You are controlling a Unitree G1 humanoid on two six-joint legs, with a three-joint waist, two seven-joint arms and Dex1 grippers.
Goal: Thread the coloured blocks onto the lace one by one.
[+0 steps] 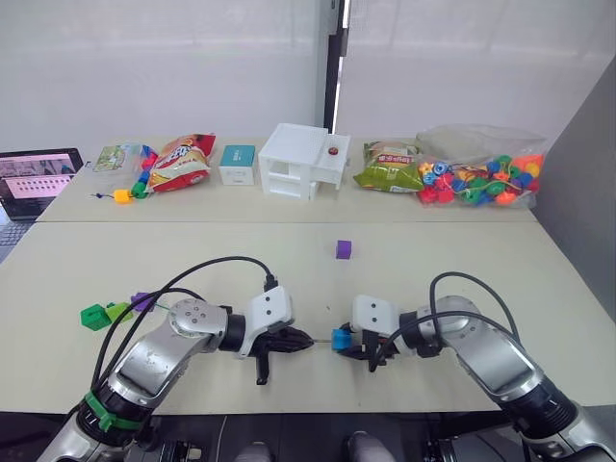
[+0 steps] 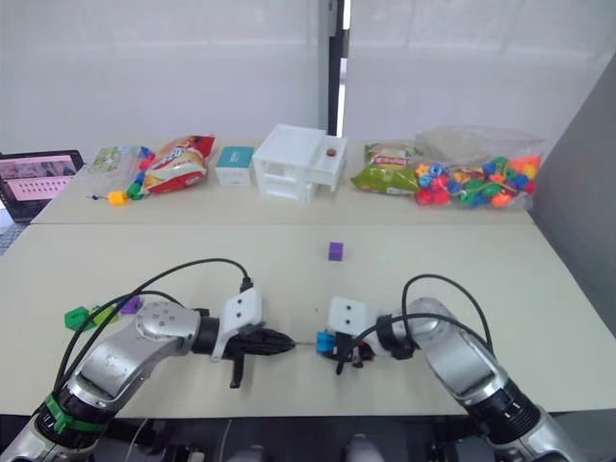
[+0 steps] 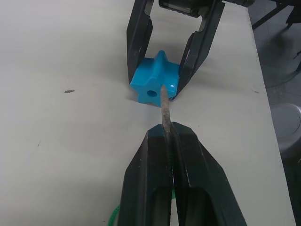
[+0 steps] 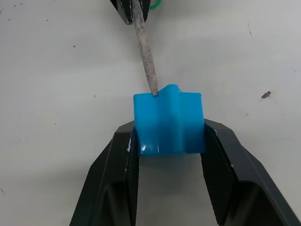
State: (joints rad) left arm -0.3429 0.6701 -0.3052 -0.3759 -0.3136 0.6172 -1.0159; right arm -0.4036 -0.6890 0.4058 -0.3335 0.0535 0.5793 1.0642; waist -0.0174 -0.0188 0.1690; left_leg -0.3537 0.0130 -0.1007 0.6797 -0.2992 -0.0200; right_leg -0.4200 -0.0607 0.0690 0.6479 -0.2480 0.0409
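At the far left of the table (image 1: 577,318), a dark green block (image 1: 93,316), a light green block (image 1: 117,311) and a purple block (image 1: 142,301) are seen lying together, apparently already on the green lace (image 3: 114,215). The left gripper (image 1: 289,340) is clamped on the lace's stiff pale tip (image 3: 164,106), which is pointed at the hole of the blue block (image 3: 154,84) but sits slightly off-centre. That block is pinched between the fingers of the right gripper (image 1: 358,343), low over the tabletop. A second purple block (image 1: 344,249) lies well apart, toward mid-table. The blocks are judged light, hard and somewhat slippery, best gripped on opposite flat faces with the hole left free; the cord is limp, so it is best held near the rigid tip.
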